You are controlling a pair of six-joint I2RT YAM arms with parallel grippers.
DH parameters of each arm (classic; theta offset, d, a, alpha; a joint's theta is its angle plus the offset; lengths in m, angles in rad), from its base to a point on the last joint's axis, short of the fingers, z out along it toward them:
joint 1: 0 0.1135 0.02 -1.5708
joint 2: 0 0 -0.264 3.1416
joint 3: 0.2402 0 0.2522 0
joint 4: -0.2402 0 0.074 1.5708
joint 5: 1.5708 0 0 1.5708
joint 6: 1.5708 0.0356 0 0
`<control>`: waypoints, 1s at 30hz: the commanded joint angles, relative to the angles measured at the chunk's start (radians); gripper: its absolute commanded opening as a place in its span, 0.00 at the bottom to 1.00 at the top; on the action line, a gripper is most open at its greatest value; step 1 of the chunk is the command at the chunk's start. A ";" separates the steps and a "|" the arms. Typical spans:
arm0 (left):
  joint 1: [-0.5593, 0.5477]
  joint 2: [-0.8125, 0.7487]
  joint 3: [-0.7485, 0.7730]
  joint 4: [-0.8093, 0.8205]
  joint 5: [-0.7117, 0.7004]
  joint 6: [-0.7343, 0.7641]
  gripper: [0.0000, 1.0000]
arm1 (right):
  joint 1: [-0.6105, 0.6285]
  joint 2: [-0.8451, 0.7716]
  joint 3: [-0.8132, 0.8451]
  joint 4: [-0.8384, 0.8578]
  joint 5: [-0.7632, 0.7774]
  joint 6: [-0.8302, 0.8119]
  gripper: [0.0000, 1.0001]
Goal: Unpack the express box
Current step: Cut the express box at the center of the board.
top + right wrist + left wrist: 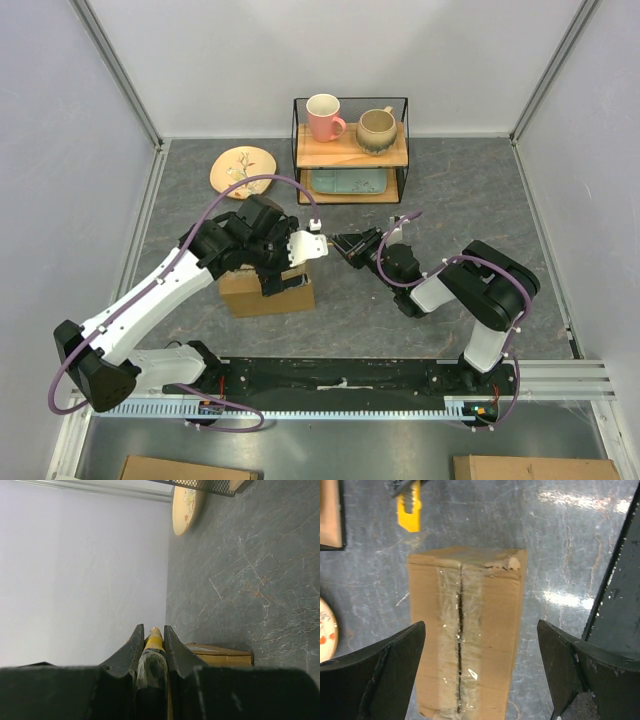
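Two claws meet near the middle of the grey marbled worktop (pixel 450 200), where the express box (pixel 265 295) sits on its base, a little left of centre and close to the arm bases. From the left wrist view the box (pixel 495 630) lies lengthwise under the camera, its top flaps closed, with clear tape running down the middle seam and a thin dark slit along that tape. The left claw (pixel 481 630) is spread wide above the box, one black finger (pixel 395 650) to each side of it; whether either finger touches the cardboard cannot be told. The right claw (pixel 151 630) is narrow, pinching a yellow box cutter (pixel 152 642) between its fingers. In the left wrist view the cutter (pixel 409 512) shows just past the box's far end, apart from it. At the back of the worktop stands a black wire rack (pixel 298 150) with a pink mug (pixel 324 116) and a beige mug (pixel 377 130) on its wooden shelf, and a round patterned plate (pixel 242 170) lies just left of the rack
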 commanded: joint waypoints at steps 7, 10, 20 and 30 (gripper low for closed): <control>0.010 0.020 -0.071 0.044 -0.027 -0.015 1.00 | 0.003 -0.011 0.015 0.478 -0.011 0.112 0.00; 0.009 0.020 -0.080 0.071 -0.046 -0.015 0.99 | 0.003 -0.009 0.017 0.478 -0.015 0.135 0.00; 0.009 0.031 -0.097 0.101 -0.070 -0.013 0.99 | 0.003 0.005 0.031 0.478 -0.052 0.181 0.00; 0.009 0.040 -0.108 0.123 -0.082 0.008 0.99 | 0.026 0.008 0.037 0.478 -0.063 0.185 0.00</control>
